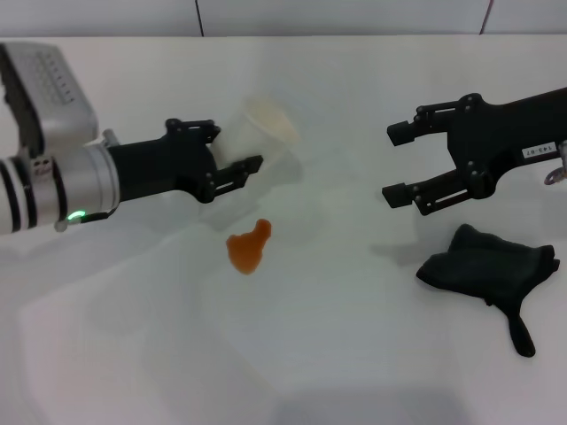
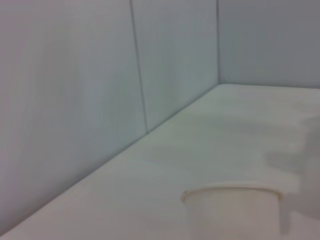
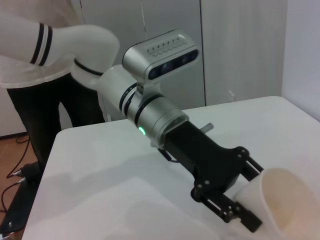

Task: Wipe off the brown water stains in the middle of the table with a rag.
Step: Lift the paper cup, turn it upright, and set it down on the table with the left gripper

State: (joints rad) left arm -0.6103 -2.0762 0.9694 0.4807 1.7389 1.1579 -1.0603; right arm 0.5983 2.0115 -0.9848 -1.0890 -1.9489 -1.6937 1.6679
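Observation:
The brown water stain [image 1: 248,248] is a small glossy orange-brown blotch in the middle of the white table [image 1: 319,354]. The black rag [image 1: 487,264] lies at the right, its narrow tail toward the front edge. My right gripper [image 1: 397,164] hovers open just behind and left of the rag, with nothing between its fingers. Behind the stain, my left gripper [image 1: 235,146] is shut on a tilted white paper cup [image 1: 266,133]. The right wrist view shows that left gripper [image 3: 255,196] clamping the cup [image 3: 285,205]. The cup's rim [image 2: 230,192] alone shows in the left wrist view.
A person [image 3: 35,70] in a white sweater and dark trousers stands beyond the table's edge behind my left arm [image 3: 150,110]. Grey wall panels [image 2: 75,100] run along the table's back side.

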